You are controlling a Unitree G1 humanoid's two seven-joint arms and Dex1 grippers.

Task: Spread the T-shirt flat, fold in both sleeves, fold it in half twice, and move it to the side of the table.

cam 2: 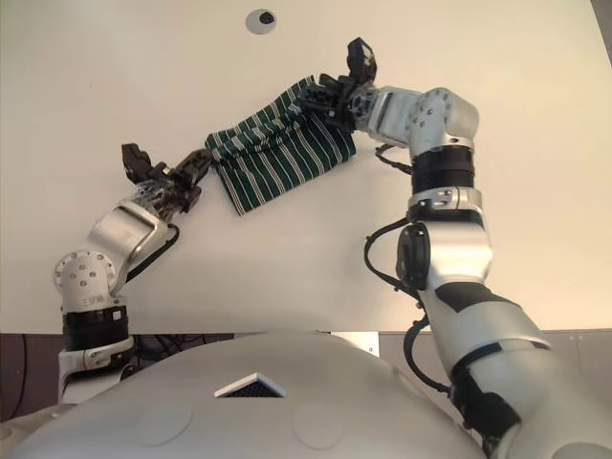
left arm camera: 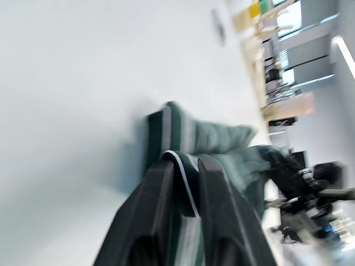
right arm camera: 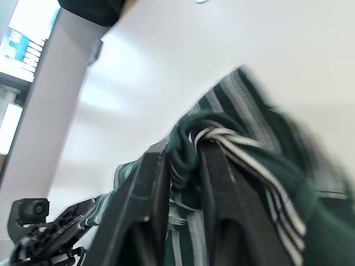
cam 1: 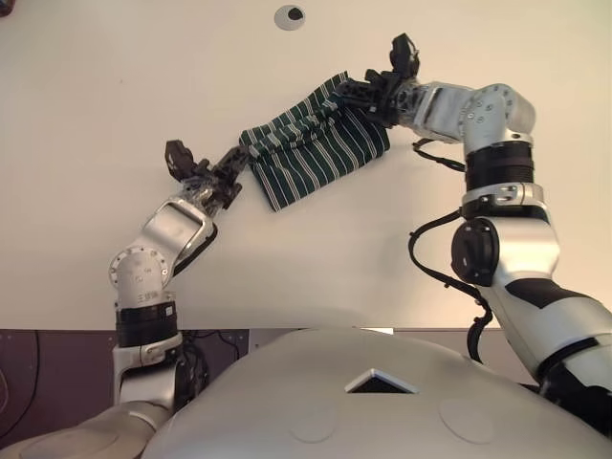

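The left jaws are pressed together on a thin edge of the dark green T-shirt with white stripes [cam 1: 316, 143]. In the left wrist view the striped hem sits between the two black fingers [left arm camera: 150, 199]. The right jaws are also closed on the cloth, and they pinch a thicker bunch of several layers at the opposite end. Between the two pinches the T-shirt is gathered into a ridge, with broad, rumpled cloth on both sides. It runs from the middle left of the left eye view up toward the upper middle. Its middle part seems to rest on the white desk [cam 1: 115, 76], but I cannot tell if the ends are lifted. A round grey cable hole [cam 1: 290, 16] is at the top of the frame, well apart from the cloth.

I judge that the folding is not yet finished, and the T-shirt must still be folded neatly and carried to the side. The main danger is the left pinch: it holds only a little cloth, so a pull from the other arm could draw the hem out. If the two arms do not travel together, the cloth will stretch or sag, and the layers can open. Dragging over the desk could also roll the lowest layer under.
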